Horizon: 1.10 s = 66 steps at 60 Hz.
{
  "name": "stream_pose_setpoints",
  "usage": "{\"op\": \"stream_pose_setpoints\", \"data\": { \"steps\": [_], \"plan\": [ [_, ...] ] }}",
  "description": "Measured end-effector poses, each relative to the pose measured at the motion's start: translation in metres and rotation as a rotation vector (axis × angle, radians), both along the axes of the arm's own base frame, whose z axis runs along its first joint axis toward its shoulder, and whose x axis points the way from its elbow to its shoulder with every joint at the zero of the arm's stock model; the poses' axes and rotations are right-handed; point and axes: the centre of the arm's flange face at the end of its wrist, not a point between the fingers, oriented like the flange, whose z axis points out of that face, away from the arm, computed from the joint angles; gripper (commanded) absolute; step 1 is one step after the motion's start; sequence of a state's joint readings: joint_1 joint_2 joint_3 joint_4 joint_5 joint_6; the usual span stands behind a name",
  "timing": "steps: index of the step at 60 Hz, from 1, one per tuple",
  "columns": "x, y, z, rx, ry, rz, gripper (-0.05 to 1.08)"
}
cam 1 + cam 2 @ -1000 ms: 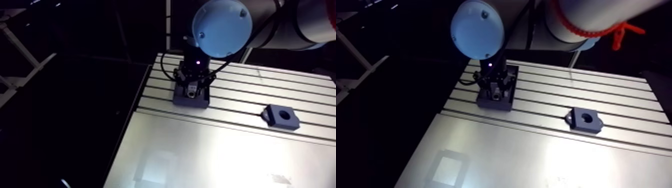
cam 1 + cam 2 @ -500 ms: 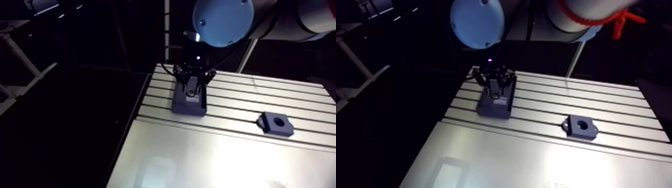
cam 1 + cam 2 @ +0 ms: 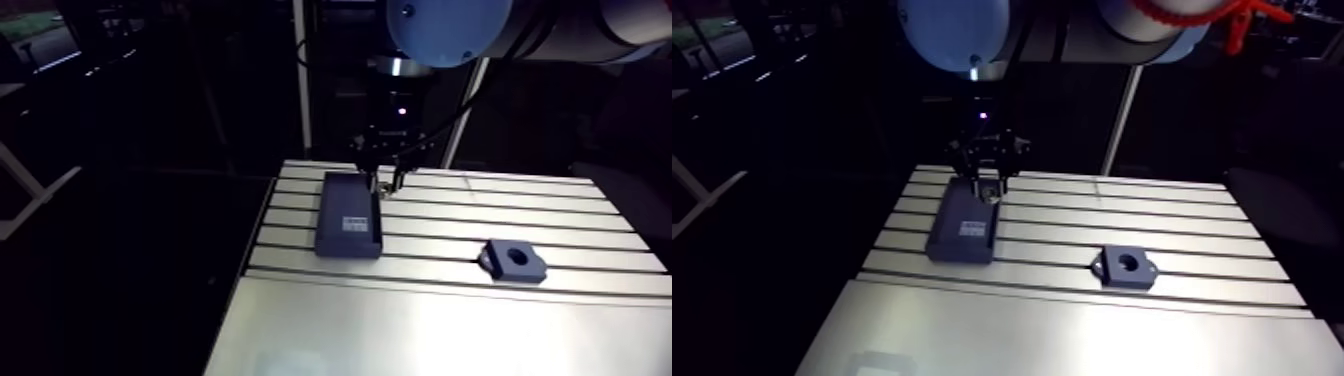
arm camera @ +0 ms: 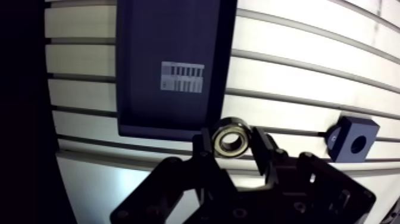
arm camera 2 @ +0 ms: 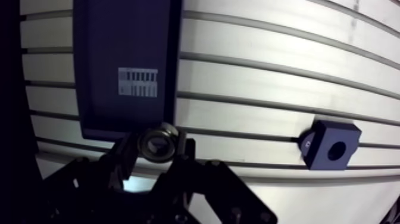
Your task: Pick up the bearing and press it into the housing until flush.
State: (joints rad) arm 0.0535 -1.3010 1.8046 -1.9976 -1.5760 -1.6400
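Reading the arm view, I see the gripper [image 3: 385,186] hanging over the far corner of the tray [image 3: 347,215], with the housing [image 3: 515,262] well apart on the slotted table [image 3: 450,330]. In the wrist view the fingers [image 4: 261,152] clench the bearing [image 4: 231,137], bore towards the camera, above the tray's edge. I judge the carry needs a firm grip; I'd centre ring over bore, keep it square, then press straight down.
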Motion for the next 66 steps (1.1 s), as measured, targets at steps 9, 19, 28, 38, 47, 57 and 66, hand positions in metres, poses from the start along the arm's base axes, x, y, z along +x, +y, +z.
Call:
{"op": "stream_pose_setpoints", "data": {
  "steps": [9,19,28,38,47,57,66],
  "plan": [
    [-0.004,0.029,0.005,-0.002,0.001,-0.010,0.75],
    [-0.005,0.061,0.009,-0.005,0.005,-0.022,0.75],
    [-0.003,0.090,0.010,-0.008,0.009,-0.028,0.75],
    [0.002,0.121,0.010,-0.010,0.021,-0.029,0.75],
    [0.009,0.149,0.007,-0.010,0.030,-0.032,0.75],
    [0.017,0.179,0.001,-0.011,0.033,-0.039,0.75],
    [0.024,0.197,-0.005,-0.013,0.033,-0.048,0.75]
  ]
}}
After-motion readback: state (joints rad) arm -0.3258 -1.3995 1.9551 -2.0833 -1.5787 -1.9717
